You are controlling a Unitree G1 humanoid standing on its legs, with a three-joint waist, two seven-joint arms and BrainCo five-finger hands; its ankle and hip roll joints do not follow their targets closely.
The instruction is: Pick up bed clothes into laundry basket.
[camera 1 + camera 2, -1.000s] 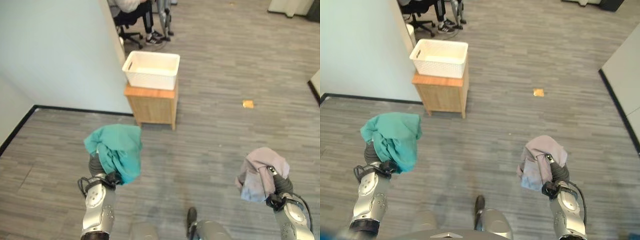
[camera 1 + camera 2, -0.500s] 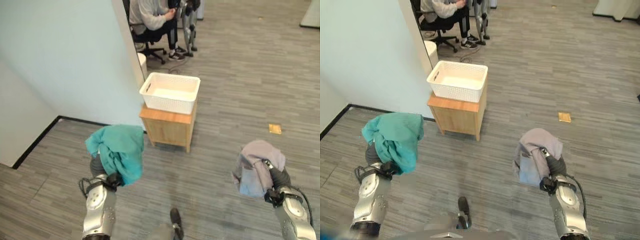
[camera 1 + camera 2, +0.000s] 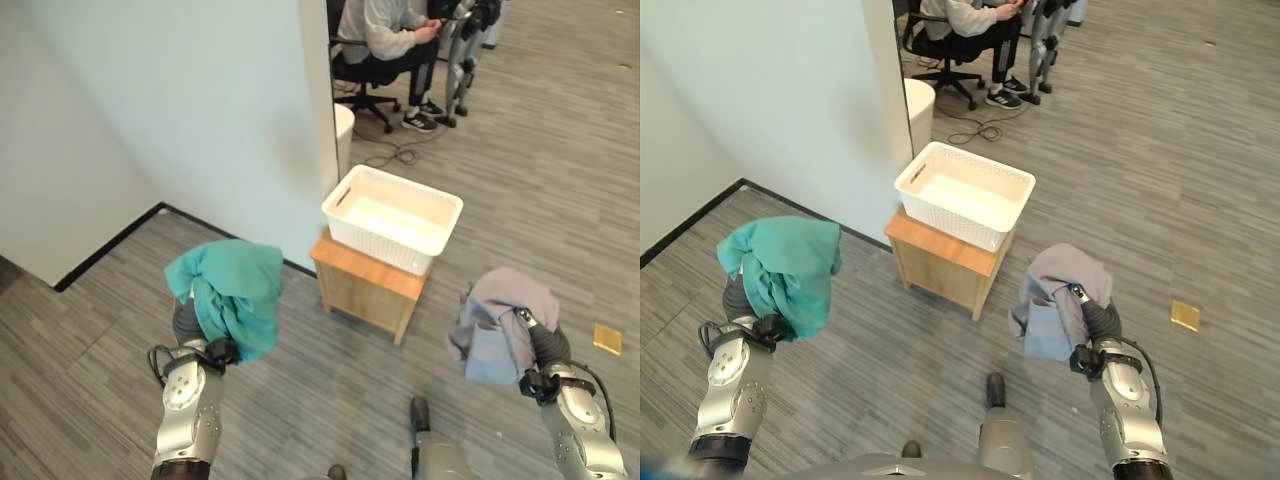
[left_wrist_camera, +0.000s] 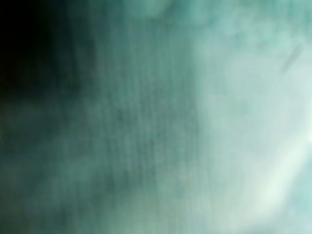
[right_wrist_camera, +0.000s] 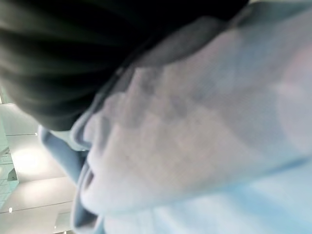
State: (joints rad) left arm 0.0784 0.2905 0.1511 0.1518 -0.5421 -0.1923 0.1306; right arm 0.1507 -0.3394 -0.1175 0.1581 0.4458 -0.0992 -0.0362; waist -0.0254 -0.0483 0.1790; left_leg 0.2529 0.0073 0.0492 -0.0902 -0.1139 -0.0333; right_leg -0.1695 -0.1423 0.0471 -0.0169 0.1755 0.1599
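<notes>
A teal cloth (image 3: 228, 296) hangs bunched over the left hand (image 3: 186, 325) at the lower left of the left eye view, and a pale grey-lilac cloth (image 3: 500, 318) is draped over the right hand (image 3: 548, 348) at the lower right. Both hands are buried under the fabric, so I cannot tell how far either set of fingers is curled; the wrist views show cloth pressed right against the cameras. The white laundry basket (image 3: 392, 217) stands empty on a small wooden cabinet (image 3: 368, 288) at the centre of the frame, between the two arms and farther from the robot than either.

Both pieces look light, soft and limp, folding under their own weight with loose tails hanging below the wrists. They should not slip suddenly, but a tail could catch on the basket's rim or trail outside it, so the safest hold is a bunched one through the middle of each bundle, released well over the basket's open centre.

The basket's near rim and the cabinet's front edge are the things to clear. A pale partition wall (image 3: 180, 110) ends close behind the basket at upper left, limiting room on that side; the grey plank floor (image 3: 560, 180) is open to the right. A person on an office chair (image 3: 385, 45) sits beyond the wall's end at the top of the frame, well apart from the arms.
</notes>
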